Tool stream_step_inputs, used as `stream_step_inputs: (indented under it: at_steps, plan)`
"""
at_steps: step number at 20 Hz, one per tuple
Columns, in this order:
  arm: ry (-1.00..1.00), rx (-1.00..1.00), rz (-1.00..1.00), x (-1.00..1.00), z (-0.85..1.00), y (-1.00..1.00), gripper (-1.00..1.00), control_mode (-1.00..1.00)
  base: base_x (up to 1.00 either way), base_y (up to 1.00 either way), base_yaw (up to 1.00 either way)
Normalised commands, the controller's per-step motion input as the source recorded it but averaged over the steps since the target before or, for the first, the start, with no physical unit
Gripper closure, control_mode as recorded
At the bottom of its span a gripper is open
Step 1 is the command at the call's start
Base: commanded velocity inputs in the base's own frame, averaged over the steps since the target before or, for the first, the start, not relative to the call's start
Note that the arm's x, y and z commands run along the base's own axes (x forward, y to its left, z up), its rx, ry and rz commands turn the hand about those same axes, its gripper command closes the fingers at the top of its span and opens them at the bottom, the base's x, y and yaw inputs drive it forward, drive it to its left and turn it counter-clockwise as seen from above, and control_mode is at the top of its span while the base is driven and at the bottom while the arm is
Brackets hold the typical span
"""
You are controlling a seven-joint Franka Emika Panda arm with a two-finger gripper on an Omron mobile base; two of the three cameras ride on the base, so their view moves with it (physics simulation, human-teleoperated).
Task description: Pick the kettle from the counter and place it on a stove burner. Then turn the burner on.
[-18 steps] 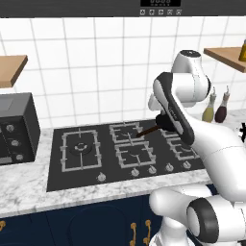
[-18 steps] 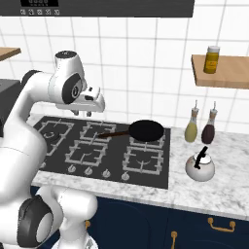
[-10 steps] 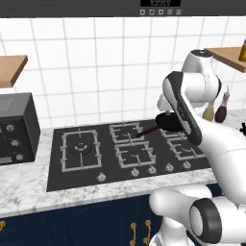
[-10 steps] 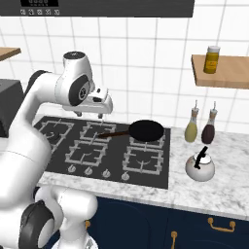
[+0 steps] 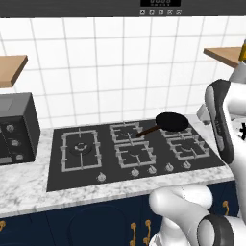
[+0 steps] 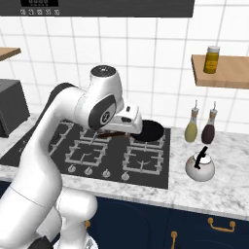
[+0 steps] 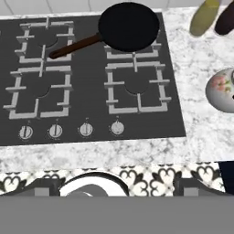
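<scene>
A: Step in hand? Approach phase, judged: gripper jaws apart, empty, above the cooktop.

B: Kettle upright on counter, right of cooktop, untouched. Next: reach right, descend over handle.

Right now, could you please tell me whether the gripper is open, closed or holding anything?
Gripper: its fingers cannot be made out, so open or closed cannot be told; the kettle sits on the counter, unheld.
</scene>
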Motion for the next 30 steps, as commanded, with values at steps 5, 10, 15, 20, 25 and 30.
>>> stream_step_inputs:
  at_steps: [5, 10, 15, 20, 25, 30]
  plan:
    - [0.01, 0.0, -0.22, -0.48, -0.09, -1.0, -1.0, -1.0, 0.0, 0.0, 0.0]
    - [0.03, 0.02, -0.33, -0.13, -0.09, -1.0, -1.0, -1.0, 0.0, 0.0, 0.0]
    - [0.02, 0.0, -0.35, 0.06, 0.0, -1.0, -1.0, -1.0, 0.0, 0.0, 0.0]
    - [0.02, 0.04, -0.03, 0.67, -0.3, -0.93, -1.0, -1.0, 0.0, 0.0, 0.0]
    - [0.0, 0.0, 0.02, 0.75, -0.45, -0.51, -1.0, -1.0, 0.0, 0.0, 0.0]
    - [0.01, 0.0, 0.01, 0.92, -0.47, 0.0, -1.0, -1.0, 0.0, 0.0, 0.0]
